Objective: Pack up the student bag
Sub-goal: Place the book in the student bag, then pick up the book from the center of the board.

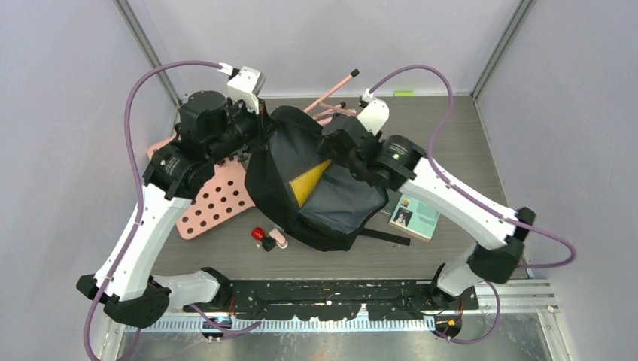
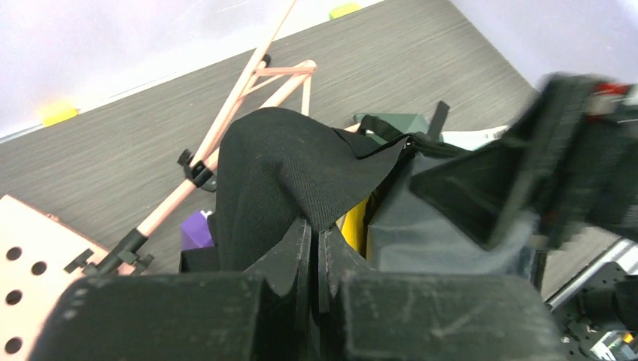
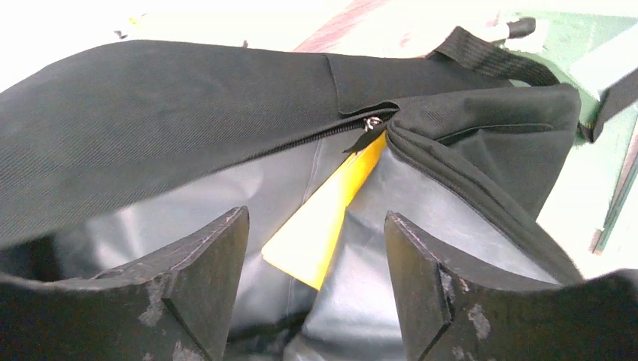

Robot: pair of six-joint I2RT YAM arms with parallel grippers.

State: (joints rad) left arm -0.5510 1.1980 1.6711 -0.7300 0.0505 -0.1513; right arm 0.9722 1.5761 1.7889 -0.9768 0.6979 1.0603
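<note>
Left fingers (image 2: pixel 292 252) clamp the rim of the student bag (image 1: pixel 265 192), which lies mouth wide at the middle of the surface (image 1: pixel 466 150). Right fingers (image 3: pixel 203 256), spread and empty, hover over a yellow folder (image 3: pixel 320 233) inside. Next is likely grasping that folder.

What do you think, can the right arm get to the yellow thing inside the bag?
Probably yes. The right gripper hangs open just over the yellow thing, with nothing between them. The left gripper pinches the edge of the student bag, holding its mouth wide.
</note>
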